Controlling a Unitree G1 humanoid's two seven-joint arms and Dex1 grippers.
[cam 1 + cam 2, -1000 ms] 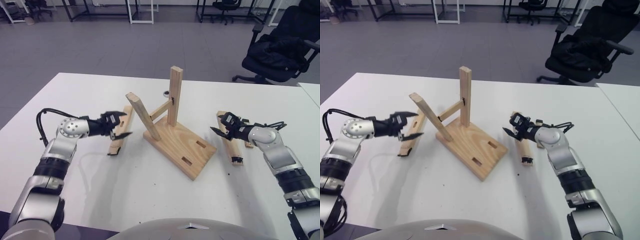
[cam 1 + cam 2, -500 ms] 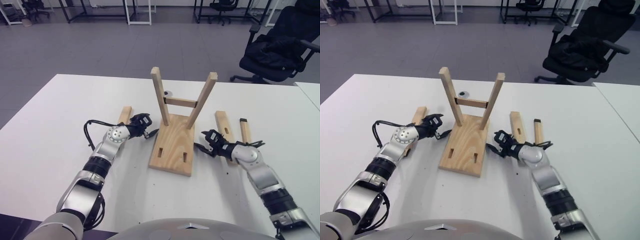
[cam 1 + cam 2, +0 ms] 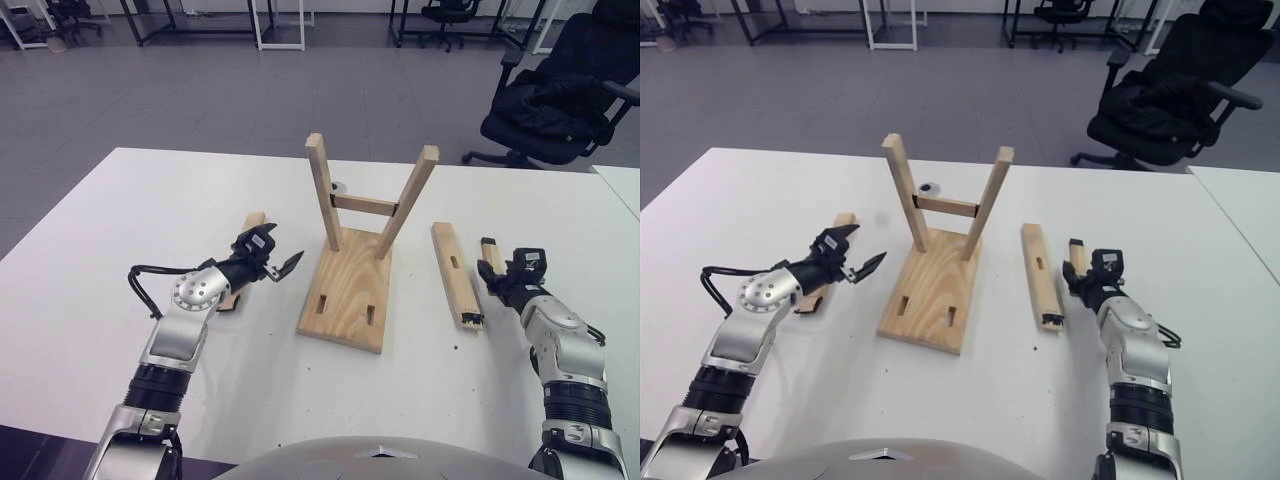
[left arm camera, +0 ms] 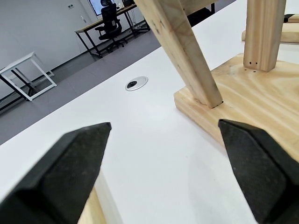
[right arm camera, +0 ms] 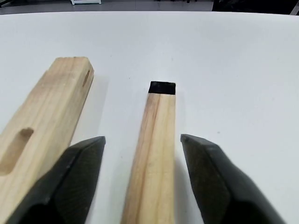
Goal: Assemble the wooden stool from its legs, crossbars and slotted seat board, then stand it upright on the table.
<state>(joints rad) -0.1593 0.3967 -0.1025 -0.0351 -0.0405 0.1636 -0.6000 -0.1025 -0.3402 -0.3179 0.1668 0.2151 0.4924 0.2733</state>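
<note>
Take with the nearer right hand (image 5: 142, 140), half open and empty, the thin black-tipped wooden crossbar (image 5: 156, 158) lying lengthwise between its fingers (image 5: 79, 177), right of the pale slotted wooden seat board (image 3: 345, 285).

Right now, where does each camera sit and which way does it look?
Head eyes: on the head, looking down at the seat board; both arms show.
Left wrist: on that wrist, facing the board's legs past the open left pincer.
Right wrist: on that wrist, facing a crossbar past the open right pincer.
Shared: the board, head and left wrist.
</note>
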